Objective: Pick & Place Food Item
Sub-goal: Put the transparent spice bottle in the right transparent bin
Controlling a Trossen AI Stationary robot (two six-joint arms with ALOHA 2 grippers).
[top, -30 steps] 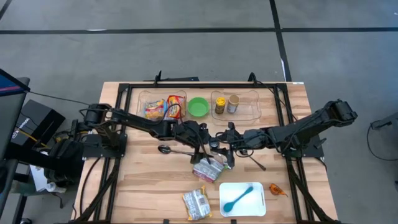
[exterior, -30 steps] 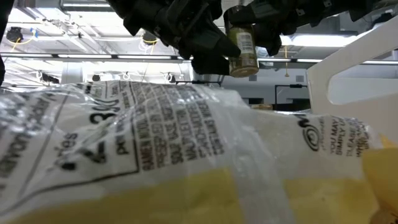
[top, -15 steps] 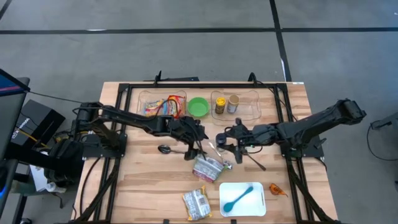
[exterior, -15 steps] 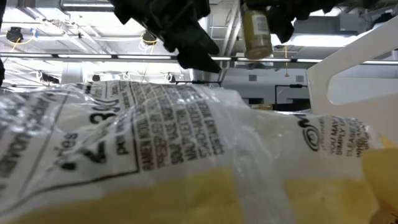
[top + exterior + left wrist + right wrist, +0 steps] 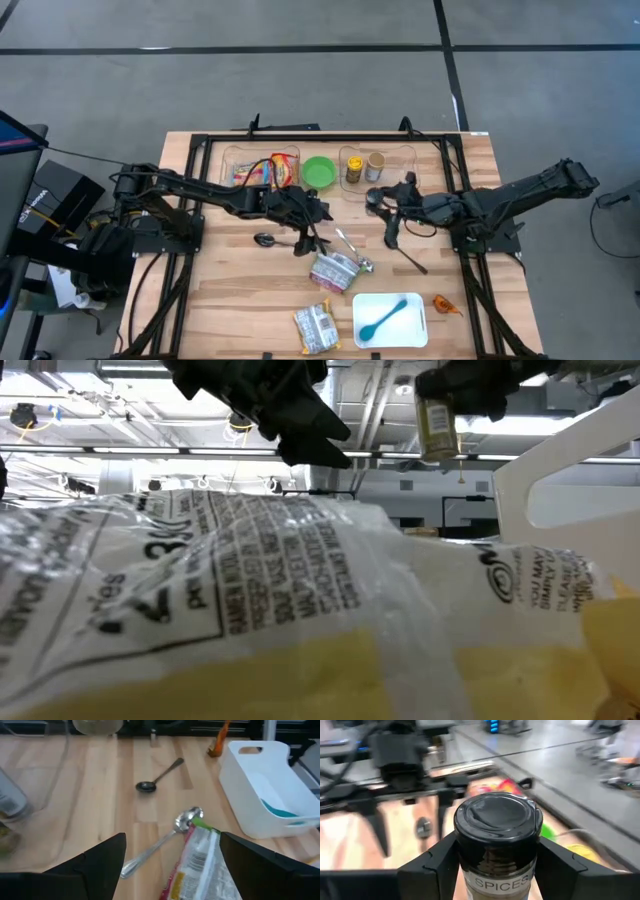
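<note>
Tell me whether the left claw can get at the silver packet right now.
Probably yes. The left claw is open and empty, hovering just over the packet, with only a spoon lying against the packet's end.

Wooden desk (image 5: 230, 300) with black frame rails. Directly on it: two clear trays (image 5: 262, 168) at the far edge, green bowl (image 5: 319, 171) between them, three spoons (image 5: 275, 241), two food packets (image 5: 335, 271), white tray (image 5: 412, 330) holding a blue spoon, orange item (image 5: 446, 305).
</note>
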